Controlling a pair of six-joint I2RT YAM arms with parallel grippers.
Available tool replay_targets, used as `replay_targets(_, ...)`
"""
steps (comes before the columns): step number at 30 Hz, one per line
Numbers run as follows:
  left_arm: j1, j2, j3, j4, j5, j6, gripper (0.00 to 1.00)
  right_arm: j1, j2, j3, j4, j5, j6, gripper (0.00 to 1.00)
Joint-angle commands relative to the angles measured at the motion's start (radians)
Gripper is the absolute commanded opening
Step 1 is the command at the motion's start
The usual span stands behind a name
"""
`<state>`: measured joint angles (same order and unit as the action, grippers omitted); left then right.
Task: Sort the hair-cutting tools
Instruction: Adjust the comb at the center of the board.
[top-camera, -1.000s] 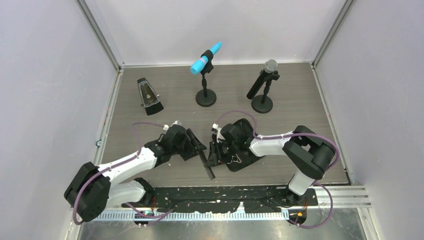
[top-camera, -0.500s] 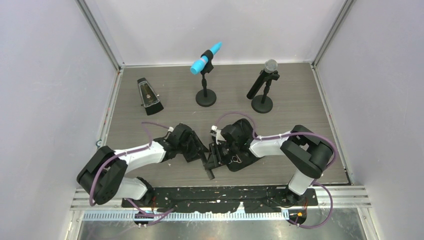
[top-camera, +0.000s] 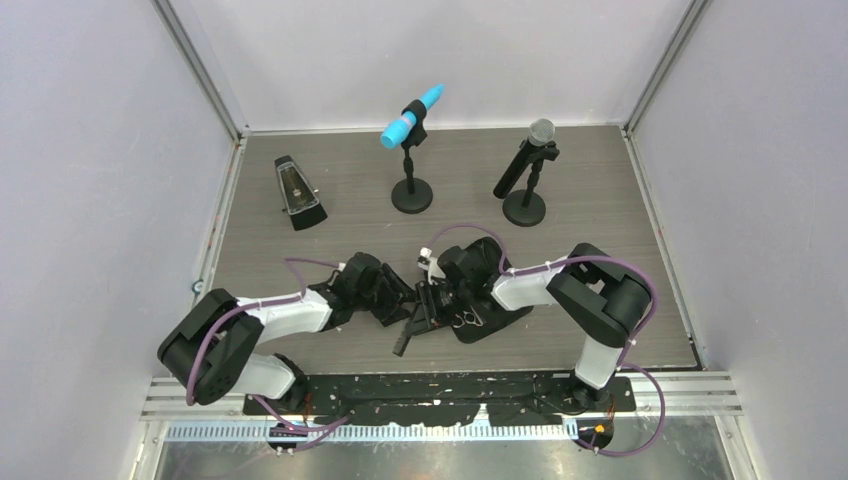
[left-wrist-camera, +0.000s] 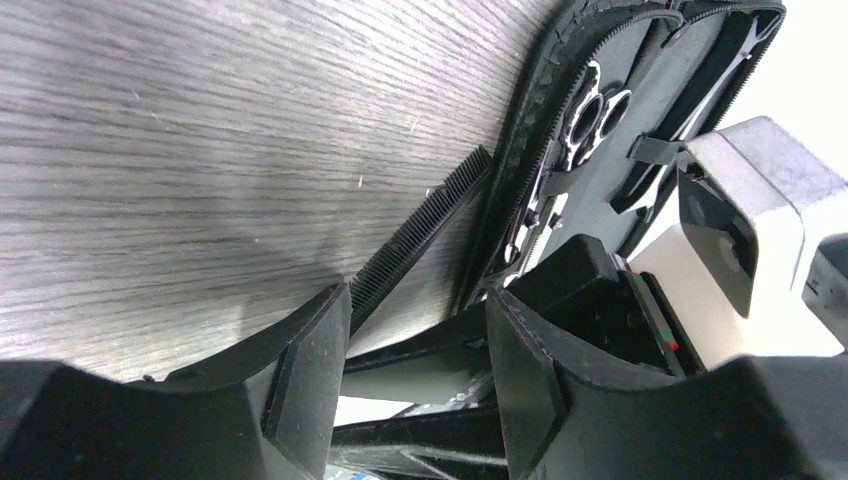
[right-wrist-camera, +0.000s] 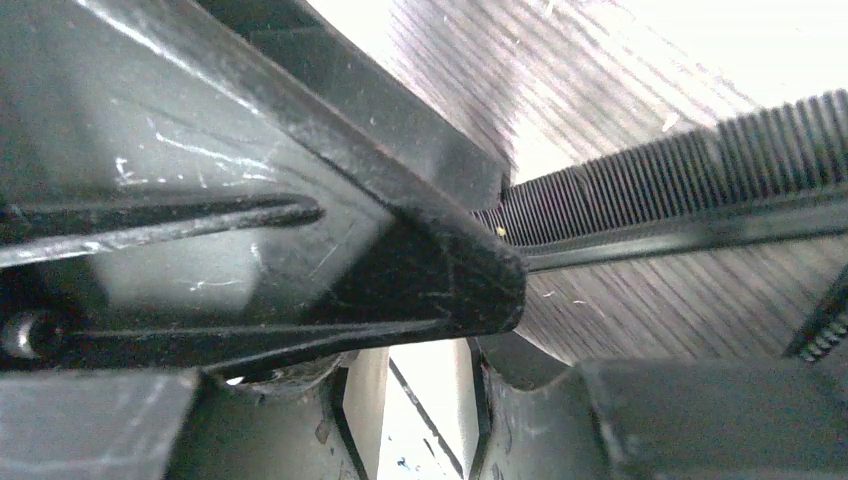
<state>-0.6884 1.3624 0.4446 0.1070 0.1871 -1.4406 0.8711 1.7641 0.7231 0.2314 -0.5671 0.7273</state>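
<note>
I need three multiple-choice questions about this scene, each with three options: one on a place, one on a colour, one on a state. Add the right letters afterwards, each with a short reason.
1. Where do the silver scissors lie?
A. in a drawer
B. hanging from a hook
C. in the black case

2. Which colour has the microphone nearer the metronome?
A. blue
B. red
C. yellow

3. In which state is the black case?
A. zipped shut
B. lying open
C. standing on edge

Answers: 1 C, their ring handles show on its lining; 2 A, its body is bright blue; 3 B, the zip teeth run around a bared inside.
</note>
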Motion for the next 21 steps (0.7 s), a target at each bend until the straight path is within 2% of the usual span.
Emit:
replay_targets(1, -0.022, -0.043, -0.016, 0.132, 0.061, -0.065, 0.55, -0.02, 0.061, -0.031, -0.029, 0.174, -0.018, 0.36)
replay_targets(7, -0.027, -0.137, -0.015, 0.121, 0.062, -0.073, 0.53, -0.028, 0.067, -0.038, -0.006, 0.193, -0.02, 0.36)
replay_targets(10, -0.026, -0.215, -0.005, 0.031, 0.018, -0.033, 0.53, -0.033, 0.057, -0.055, 0.012, 0.186, -0.019, 0.36)
replay_targets(12, -0.023, -0.268, 0.03, -0.124, -0.037, 0.033, 0.53, -0.033, 0.036, -0.066, 0.015, 0.187, -0.022, 0.36)
replay_targets(17, -0.022, -0.31, 0.201, -0.663, -0.237, 0.259, 0.54, -0.033, -0.093, -0.094, -0.038, 0.214, -0.053, 0.39)
replay_targets(21, -0.052, -0.264, 0.293, -0.865, -0.292, 0.37, 0.56, -0.034, -0.224, -0.112, -0.133, 0.296, -0.082, 0.44)
